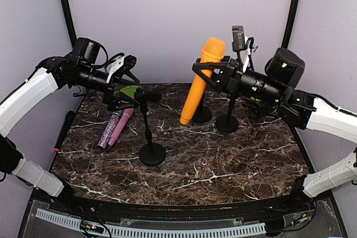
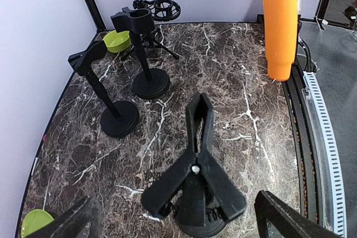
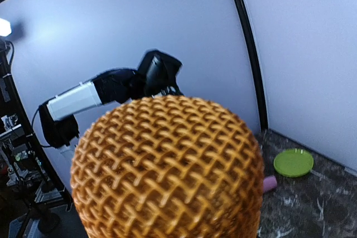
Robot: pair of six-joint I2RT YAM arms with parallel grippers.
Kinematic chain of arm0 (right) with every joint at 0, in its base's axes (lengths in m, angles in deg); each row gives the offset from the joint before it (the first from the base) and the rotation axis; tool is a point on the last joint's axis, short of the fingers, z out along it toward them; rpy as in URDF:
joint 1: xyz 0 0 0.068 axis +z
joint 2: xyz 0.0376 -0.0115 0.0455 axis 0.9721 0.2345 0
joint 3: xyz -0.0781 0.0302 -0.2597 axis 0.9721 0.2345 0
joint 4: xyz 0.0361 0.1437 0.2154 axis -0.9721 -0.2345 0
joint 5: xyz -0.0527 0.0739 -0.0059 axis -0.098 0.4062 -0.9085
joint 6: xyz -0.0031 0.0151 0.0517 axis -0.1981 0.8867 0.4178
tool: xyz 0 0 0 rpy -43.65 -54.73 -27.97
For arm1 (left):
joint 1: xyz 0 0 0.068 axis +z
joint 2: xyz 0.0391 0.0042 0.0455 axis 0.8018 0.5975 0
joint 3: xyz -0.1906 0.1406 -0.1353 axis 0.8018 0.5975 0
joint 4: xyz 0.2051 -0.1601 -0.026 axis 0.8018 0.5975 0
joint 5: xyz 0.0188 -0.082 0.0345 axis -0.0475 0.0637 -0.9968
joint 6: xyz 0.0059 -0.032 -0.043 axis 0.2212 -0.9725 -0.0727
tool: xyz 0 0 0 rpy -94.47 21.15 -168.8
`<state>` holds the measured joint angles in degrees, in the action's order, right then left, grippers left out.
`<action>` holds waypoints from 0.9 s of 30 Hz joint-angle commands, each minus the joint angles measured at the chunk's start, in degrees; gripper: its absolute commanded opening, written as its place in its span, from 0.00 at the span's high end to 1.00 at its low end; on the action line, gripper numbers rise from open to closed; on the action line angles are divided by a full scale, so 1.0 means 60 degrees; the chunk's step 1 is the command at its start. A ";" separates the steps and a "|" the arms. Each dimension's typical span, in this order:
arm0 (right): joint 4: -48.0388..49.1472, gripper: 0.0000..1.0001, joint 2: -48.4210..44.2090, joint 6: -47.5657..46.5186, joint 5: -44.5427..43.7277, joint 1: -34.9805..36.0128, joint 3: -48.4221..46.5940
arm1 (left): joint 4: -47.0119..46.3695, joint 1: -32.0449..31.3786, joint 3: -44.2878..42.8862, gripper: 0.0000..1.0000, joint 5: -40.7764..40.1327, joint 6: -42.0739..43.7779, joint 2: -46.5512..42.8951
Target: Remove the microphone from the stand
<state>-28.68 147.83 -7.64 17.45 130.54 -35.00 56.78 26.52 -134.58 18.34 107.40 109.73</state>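
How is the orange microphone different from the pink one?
The orange microphone hangs in the right gripper, nearly upright; the pink microphone lies flat on the table. The orange one looks bigger than the pink one. Neither sits in a stand.

readable text: none that we can make out, honestly
orange mic (image 1: 199,85): no brand or label facing us
stand base (image 2: 201,228): a few raised marks just under the clip, too blurry for us to read
pink mic (image 1: 114,129): plain, nothing legible to us
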 commanded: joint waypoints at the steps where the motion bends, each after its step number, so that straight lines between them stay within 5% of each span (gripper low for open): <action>1: 0.0172 0.97 -0.0126 0.1726 -0.0285 0.0266 0.1342 | 0.0063 0.0046 0.0312 0.01 -0.0519 -0.0313 -0.0860; 6: 0.0063 1.00 0.0590 0.1699 -0.1262 0.1746 0.1707 | 0.0669 0.0498 -0.0194 0.01 -0.0700 -0.0867 -0.1054; 14: 0.0168 1.00 0.4301 0.1460 -0.1681 0.3182 -0.0540 | 0.0729 0.3197 0.0460 0.01 0.0125 -0.1476 -0.1955; 20: 0.0069 1.00 0.7960 0.2249 -0.1461 0.3256 -0.3736 | 0.0846 0.3404 0.1088 0.01 -0.0786 -0.1737 -0.2692; 27: 0.0236 0.99 0.9773 0.3324 -0.3243 0.3226 -0.5404 | 0.1076 0.3508 0.1246 0.01 -0.0978 -0.1651 -0.3225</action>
<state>-31.06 204.63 7.73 4.97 149.82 -63.90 61.76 47.07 -128.00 13.13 97.93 92.20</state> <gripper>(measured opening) 0.402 0.989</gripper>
